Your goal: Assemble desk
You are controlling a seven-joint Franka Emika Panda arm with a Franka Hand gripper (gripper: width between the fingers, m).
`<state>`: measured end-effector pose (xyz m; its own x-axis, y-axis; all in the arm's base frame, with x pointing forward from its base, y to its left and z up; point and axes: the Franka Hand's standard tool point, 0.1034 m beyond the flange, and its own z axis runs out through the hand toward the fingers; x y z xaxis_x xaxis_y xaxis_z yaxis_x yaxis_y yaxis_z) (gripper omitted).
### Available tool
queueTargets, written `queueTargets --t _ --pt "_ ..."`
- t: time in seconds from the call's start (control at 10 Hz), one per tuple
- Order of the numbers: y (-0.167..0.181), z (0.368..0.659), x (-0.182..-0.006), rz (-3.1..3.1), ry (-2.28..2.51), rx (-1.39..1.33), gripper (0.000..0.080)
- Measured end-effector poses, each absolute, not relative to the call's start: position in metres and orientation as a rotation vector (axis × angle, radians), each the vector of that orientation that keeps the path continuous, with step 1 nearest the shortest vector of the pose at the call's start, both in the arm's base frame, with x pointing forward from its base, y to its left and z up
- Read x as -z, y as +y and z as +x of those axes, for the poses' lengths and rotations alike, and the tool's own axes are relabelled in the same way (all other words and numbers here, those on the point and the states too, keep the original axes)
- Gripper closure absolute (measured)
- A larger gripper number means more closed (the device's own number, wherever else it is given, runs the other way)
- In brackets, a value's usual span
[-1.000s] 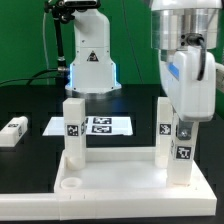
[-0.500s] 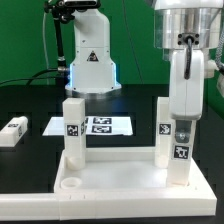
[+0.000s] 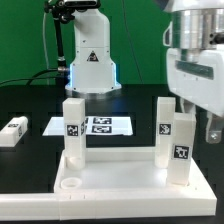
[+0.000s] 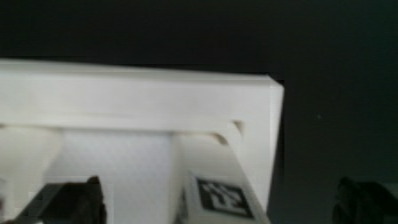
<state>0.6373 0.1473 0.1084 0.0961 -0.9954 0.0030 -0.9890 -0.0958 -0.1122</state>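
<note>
The white desk panel [image 3: 120,176] lies at the front of the black table. Three white tagged legs stand upright in its sockets: one at the exterior view's left [image 3: 73,126], one at the back right [image 3: 165,124] and one at the front right [image 3: 181,148]. A fourth leg [image 3: 12,132] lies loose on the table at the far left. My gripper [image 3: 197,115] hangs above and slightly right of the front right leg, open and holding nothing. In the wrist view the panel [image 4: 125,100] and a tagged leg [image 4: 221,185] lie below, between my spread dark fingertips [image 4: 71,200].
The marker board [image 3: 100,125] lies flat behind the panel. The robot base [image 3: 90,60] stands at the back. One round corner socket [image 3: 70,184] at the panel's front left holds no leg.
My gripper has let go of the front right leg and moved level to the exterior view's right. The leg stays upright in its socket.
</note>
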Motion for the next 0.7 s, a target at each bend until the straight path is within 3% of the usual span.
queueTargets --t 0.3,0.7 --pt "0.141 0.639 -0.109 -2.560 1.698 0.145 0.0151" --pt "0.103 0.648 -0.111 -2.996 0.801 0.181 0.0151"
